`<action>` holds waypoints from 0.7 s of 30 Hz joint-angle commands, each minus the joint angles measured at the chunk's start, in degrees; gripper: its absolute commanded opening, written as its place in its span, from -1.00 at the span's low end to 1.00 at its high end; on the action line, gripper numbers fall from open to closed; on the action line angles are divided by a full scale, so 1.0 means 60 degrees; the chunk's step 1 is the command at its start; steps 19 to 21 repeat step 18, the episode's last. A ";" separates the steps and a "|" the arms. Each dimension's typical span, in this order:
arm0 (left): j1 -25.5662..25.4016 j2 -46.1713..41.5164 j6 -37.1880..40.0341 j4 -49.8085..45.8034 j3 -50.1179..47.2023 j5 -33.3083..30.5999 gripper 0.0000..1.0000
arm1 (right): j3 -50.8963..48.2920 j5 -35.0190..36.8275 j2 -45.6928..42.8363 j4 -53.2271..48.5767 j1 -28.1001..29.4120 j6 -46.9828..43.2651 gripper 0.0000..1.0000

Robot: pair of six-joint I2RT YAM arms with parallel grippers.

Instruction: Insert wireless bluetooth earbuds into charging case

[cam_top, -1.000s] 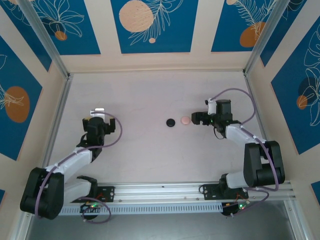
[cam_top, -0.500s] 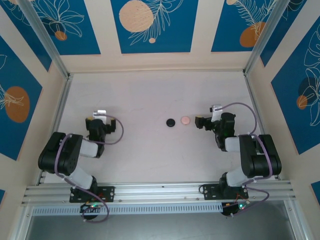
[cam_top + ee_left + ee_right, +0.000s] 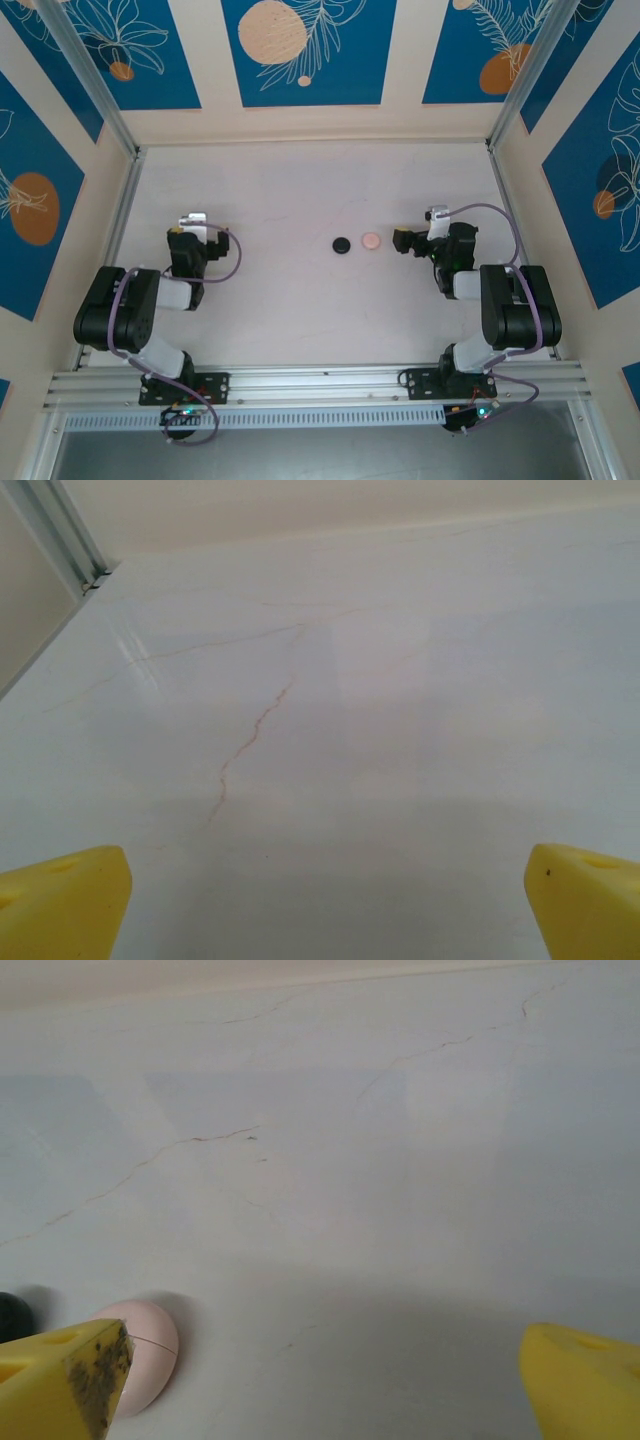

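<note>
Top view first: two round cases sit near the middle of the table [image 3: 300, 180]. The black case [image 3: 342, 244] has the pink case [image 3: 371, 241] just beside it at its 3 o'clock, and a sliver of table shows between them. Both look shut, so what's inside them is hidden.

Over to the right pincer [image 3: 398, 241]. It's at 3 o'clock of the pink case, low over the table and pointing roughly toward 12 o'clock, with the pair off to its left. It's near the pink case, with a narrow gap showing from above. The jaws are spread wide and there's nothing in them.

The right wrist view confirms it: the yellow tips [image 3: 60, 1380] are far out at either bottom corner, with only bare table between them. The pink case is down at 8 o'clock, partly tucked behind the grubby tip on that side, and its seam line is visible. Whether the tip touches it, I can't tell from here. A dark edge of the black case peeks in at 9 o'clock, just past the pink one.

Now the left pincer [image 3: 198, 228]. It's well away at 9 o'clock of the black case, aimed roughly toward 12 o'clock. It's also as wide as it goes and holding nothing. In its wrist view the two yellow tips frame plain table veined with a thin crack.
</note>
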 commanded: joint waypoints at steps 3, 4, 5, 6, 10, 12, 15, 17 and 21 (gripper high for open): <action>0.0041 -0.0055 0.0087 -0.0067 0.0143 0.0332 1.00 | 0.0168 -0.0183 -0.0013 0.0277 -0.0020 0.0042 0.98; 0.0047 -0.0056 0.0087 -0.0067 0.0144 0.0332 1.00 | 0.0170 -0.0183 -0.0013 0.0269 -0.0026 0.0040 0.98; 0.0041 -0.0061 0.0087 -0.0067 0.0144 0.0328 1.00 | 0.0171 -0.0183 -0.0013 0.0274 -0.0026 0.0040 0.98; 0.0042 -0.0062 0.0087 -0.0067 0.0144 0.0332 1.00 | 0.0172 -0.0193 -0.0014 0.0265 -0.0026 0.0042 0.98; 0.0041 -0.0045 0.0076 -0.0094 0.0169 0.0357 1.00 | 0.0171 -0.0184 -0.0013 0.0276 -0.0026 0.0042 0.98; 0.0070 -0.0040 0.0058 -0.0125 0.0187 0.0411 1.00 | 0.0168 -0.0183 -0.0013 0.0276 -0.0026 0.0042 0.98; 0.0070 -0.0040 0.0067 -0.0127 0.0188 0.0405 1.00 | 0.0171 -0.0183 -0.0013 0.0273 -0.0026 0.0042 0.98; 0.0070 -0.0059 0.0087 -0.0089 0.0159 0.0405 1.00 | 0.0144 -0.0184 -0.0026 0.0302 -0.0026 0.0042 0.98; 0.0070 -0.0063 0.0087 -0.0082 0.0155 0.0405 1.00 | 0.0142 -0.0205 -0.0027 0.0294 -0.0044 0.0049 0.98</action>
